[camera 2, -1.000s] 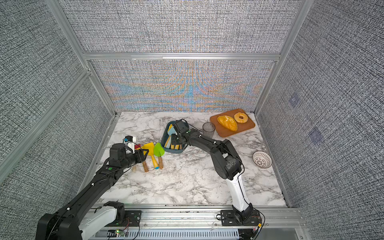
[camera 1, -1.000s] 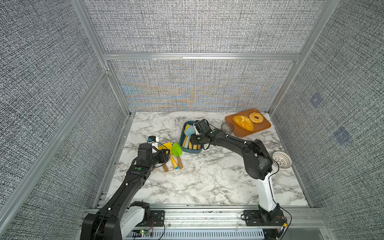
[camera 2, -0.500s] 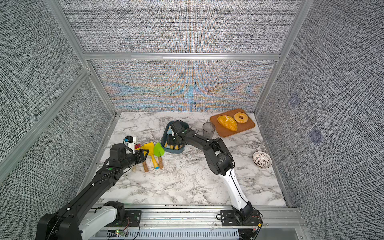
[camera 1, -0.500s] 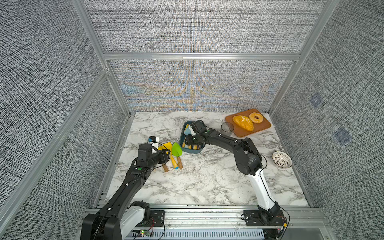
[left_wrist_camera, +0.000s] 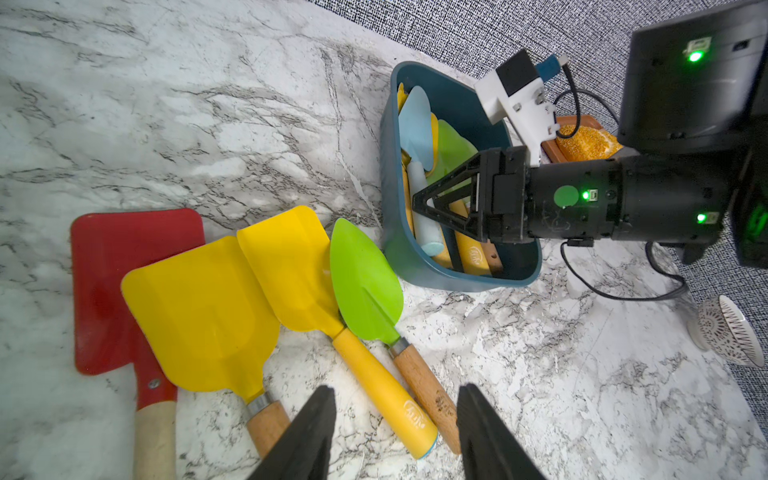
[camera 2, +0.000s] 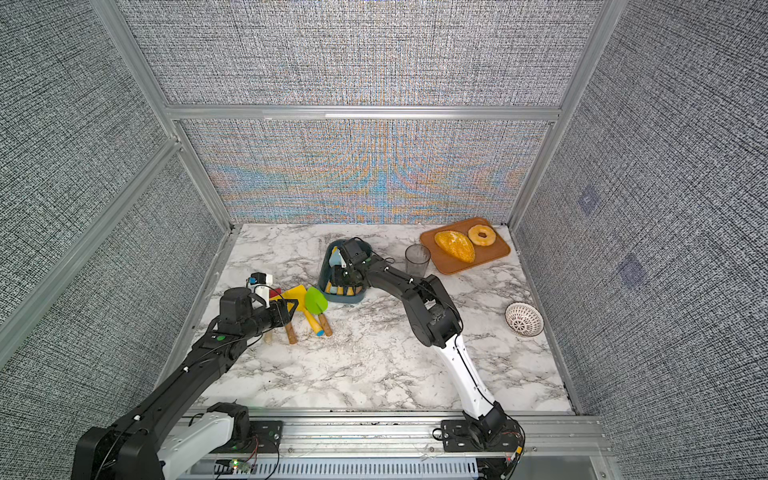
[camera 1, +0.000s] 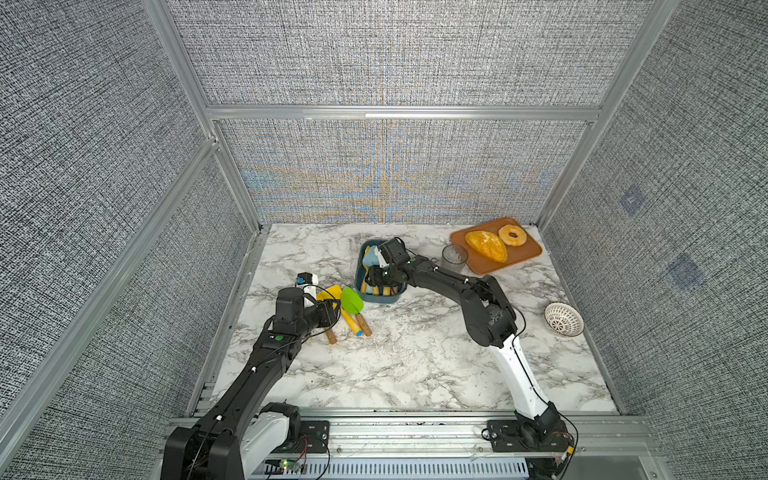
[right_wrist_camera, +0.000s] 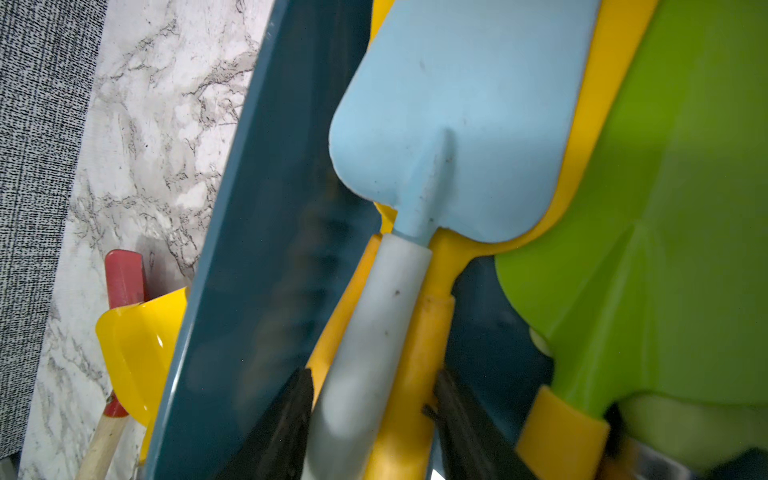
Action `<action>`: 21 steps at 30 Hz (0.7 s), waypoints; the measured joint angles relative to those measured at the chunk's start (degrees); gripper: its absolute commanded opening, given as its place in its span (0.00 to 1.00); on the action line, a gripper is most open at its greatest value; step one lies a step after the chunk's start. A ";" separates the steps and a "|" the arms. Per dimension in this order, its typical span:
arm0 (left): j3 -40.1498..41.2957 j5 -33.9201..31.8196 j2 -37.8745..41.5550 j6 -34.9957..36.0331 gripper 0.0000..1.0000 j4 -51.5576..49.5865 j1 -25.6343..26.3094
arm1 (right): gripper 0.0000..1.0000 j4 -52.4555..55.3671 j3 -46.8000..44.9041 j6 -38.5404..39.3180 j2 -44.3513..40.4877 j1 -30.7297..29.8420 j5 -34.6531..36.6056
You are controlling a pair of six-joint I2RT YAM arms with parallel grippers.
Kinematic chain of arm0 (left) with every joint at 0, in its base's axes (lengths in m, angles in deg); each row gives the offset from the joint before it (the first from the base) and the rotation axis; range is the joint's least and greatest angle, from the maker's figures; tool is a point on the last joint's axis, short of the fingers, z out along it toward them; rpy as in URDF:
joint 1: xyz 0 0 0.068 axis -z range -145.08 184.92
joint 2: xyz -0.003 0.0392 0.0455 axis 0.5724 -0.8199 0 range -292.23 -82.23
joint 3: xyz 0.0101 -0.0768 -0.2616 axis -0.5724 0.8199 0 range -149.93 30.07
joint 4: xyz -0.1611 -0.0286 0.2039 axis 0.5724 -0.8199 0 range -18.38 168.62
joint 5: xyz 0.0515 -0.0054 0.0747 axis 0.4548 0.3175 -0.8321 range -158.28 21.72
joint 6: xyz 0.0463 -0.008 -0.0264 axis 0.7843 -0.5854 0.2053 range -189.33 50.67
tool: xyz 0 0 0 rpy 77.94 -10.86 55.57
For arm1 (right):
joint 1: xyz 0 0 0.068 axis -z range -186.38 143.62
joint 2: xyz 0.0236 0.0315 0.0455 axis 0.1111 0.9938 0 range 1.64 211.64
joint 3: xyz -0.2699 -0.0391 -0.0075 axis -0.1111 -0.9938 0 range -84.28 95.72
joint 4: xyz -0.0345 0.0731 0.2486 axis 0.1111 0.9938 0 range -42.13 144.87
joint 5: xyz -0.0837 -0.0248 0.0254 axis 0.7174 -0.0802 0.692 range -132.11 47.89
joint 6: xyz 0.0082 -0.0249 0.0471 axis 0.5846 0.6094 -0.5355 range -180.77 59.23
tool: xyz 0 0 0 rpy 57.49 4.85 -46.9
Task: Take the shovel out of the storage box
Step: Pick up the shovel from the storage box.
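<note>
The box (left_wrist_camera: 436, 276) is holding a blue shovel (right_wrist_camera: 457, 124), a yellow shovel (right_wrist_camera: 432, 332) and a green shovel (right_wrist_camera: 665, 208); the right gripper (right_wrist_camera: 374, 382) is straddling the blue and yellow handles, grip unclear. The left gripper (left_wrist_camera: 397, 390) is hovering parted and empty. The tray (camera 1: 528, 257) is carrying bread (camera 1: 486, 246) and a doughnut (camera 1: 512, 235)

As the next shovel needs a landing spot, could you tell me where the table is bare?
Bare: the wide front marble between the laid-out shovels and the right arm; also the back-left corner beside the storage box. Crowded: between shovels and box, and around the glass.
</note>
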State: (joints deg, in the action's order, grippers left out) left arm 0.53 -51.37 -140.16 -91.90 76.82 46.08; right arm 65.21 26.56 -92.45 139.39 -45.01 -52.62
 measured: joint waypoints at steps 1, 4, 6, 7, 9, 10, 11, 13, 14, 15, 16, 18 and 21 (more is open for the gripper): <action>0.00 0.00 0.00 0.00 0.52 0.00 0.00 | 0.34 -0.94 -0.24 -0.28 -0.22 0.04 -0.07; 0.00 0.00 0.00 0.00 0.52 0.00 0.00 | 0.28 -2.47 -1.27 -1.20 -0.74 -0.04 -0.33; 0.00 0.00 0.00 0.00 0.52 0.00 0.00 | 0.26 -2.58 -1.86 -1.36 -0.96 -0.07 -0.24; 0.00 0.00 0.00 0.00 0.52 0.00 0.00 | 0.25 -2.58 -2.19 -1.38 -1.11 -0.09 -0.20; 0.00 0.00 -0.02 0.00 0.52 0.00 0.00 | 0.23 -2.54 -3.10 -1.92 -1.66 -0.09 -0.07; 0.00 0.00 -0.04 0.00 0.52 0.00 0.00 | 0.22 -2.51 -3.48 -1.95 -1.97 -0.07 0.28; 0.00 0.00 -0.07 0.00 0.52 0.00 0.00 | 0.21 -2.60 -3.96 -1.97 -2.38 -0.04 0.26; 0.00 0.02 -0.07 0.00 0.52 0.00 0.00 | 0.19 -2.82 -4.87 -1.97 -3.26 -0.07 0.44; 0.00 0.04 -0.07 0.00 0.52 0.00 0.00 | 0.18 -3.02 -5.35 -1.99 -3.74 -0.09 0.48; 0.00 0.04 -0.07 0.00 0.52 0.00 0.00 | 0.18 -3.41 -5.99 -1.97 -4.28 -0.09 0.61; 0.00 0.09 -0.07 0.00 0.52 0.00 0.00 | 0.17 -3.76 -6.51 -1.97 -4.74 -0.11 0.87; 0.00 0.15 -0.07 0.00 0.52 0.00 0.00 | 0.16 -4.55 -7.93 -1.99 -5.95 -0.15 1.20; 0.00 0.17 -0.04 0.00 0.52 0.00 0.00 | 0.26 -5.25 -8.57 -1.95 -6.91 -0.07 1.51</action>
State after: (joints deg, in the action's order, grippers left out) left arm 0.53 -51.20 -140.21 -91.90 76.82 46.08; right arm 59.96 18.00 -94.40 132.49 -45.07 -51.11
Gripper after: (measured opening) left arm 0.524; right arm 0.175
